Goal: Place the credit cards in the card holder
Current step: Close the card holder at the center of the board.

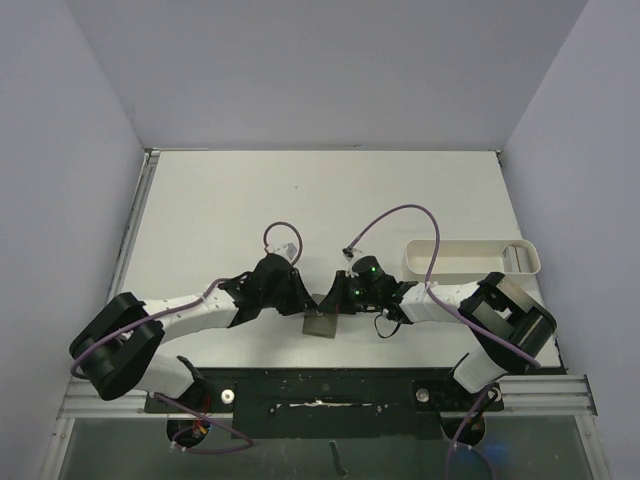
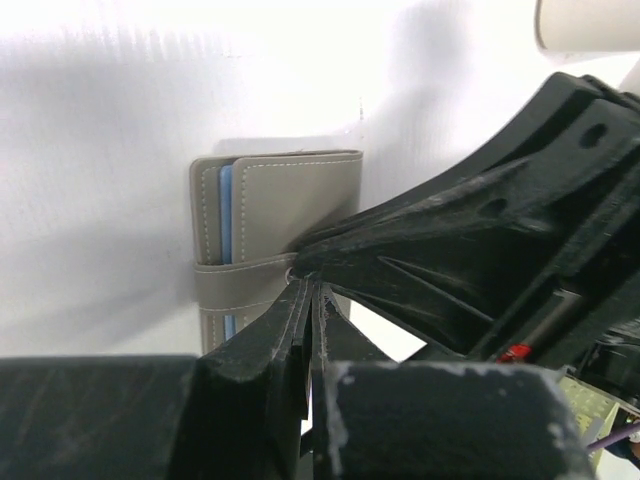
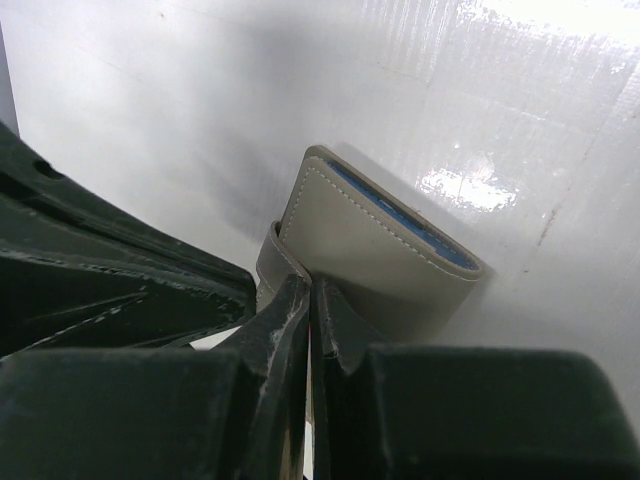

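The card holder (image 1: 322, 325) lies near the table's front edge between both arms. It is a grey-olive wallet folded shut, with a strap around it and a strip of a blue card at its edge (image 2: 270, 205) (image 3: 375, 250). My left gripper (image 1: 306, 306) (image 2: 308, 290) is shut, its tips pinched at the strap's end by the clasp. My right gripper (image 1: 336, 300) (image 3: 310, 288) is shut on the wallet's near edge by the strap. The two grippers' tips almost touch. No other credit cards show in any view.
A white oblong tray (image 1: 470, 258) stands to the right behind the right arm; its end shows in the left wrist view (image 2: 590, 25). Purple cables (image 1: 395, 212) loop above both wrists. Grey walls close off the table's back and sides.
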Tool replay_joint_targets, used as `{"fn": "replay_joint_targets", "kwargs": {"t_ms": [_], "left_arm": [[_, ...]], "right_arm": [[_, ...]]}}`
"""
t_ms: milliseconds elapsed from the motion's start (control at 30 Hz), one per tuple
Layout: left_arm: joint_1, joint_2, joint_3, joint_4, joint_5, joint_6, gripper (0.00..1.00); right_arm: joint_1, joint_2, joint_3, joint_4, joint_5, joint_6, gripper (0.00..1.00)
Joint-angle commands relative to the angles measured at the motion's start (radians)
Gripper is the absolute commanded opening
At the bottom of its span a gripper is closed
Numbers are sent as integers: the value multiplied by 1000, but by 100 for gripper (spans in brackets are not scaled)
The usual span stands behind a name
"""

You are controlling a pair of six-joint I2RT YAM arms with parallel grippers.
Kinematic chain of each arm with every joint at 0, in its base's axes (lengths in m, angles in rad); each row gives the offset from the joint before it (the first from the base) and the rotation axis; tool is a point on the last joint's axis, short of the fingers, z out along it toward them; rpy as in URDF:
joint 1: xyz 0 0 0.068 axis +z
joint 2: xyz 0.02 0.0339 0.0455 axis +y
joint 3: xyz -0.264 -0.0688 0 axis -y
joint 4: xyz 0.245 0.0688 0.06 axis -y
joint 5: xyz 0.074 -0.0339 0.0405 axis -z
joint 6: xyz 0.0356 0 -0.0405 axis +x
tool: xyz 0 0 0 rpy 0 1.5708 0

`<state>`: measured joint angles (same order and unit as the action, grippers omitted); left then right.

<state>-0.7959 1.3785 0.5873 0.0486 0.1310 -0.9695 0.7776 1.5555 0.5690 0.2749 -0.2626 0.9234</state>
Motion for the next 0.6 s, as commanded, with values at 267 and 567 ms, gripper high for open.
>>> {"fn": "replay_joint_targets", "kwargs": {"t_ms": [267, 567], "left_arm": [[-1, 74, 22, 71, 13, 12, 0], [-3, 89, 19, 86, 19, 11, 0]], "right_arm": [[-1, -8, -24, -23, 38, -17, 0], [2, -5, -20, -25, 34, -17, 0]]}}
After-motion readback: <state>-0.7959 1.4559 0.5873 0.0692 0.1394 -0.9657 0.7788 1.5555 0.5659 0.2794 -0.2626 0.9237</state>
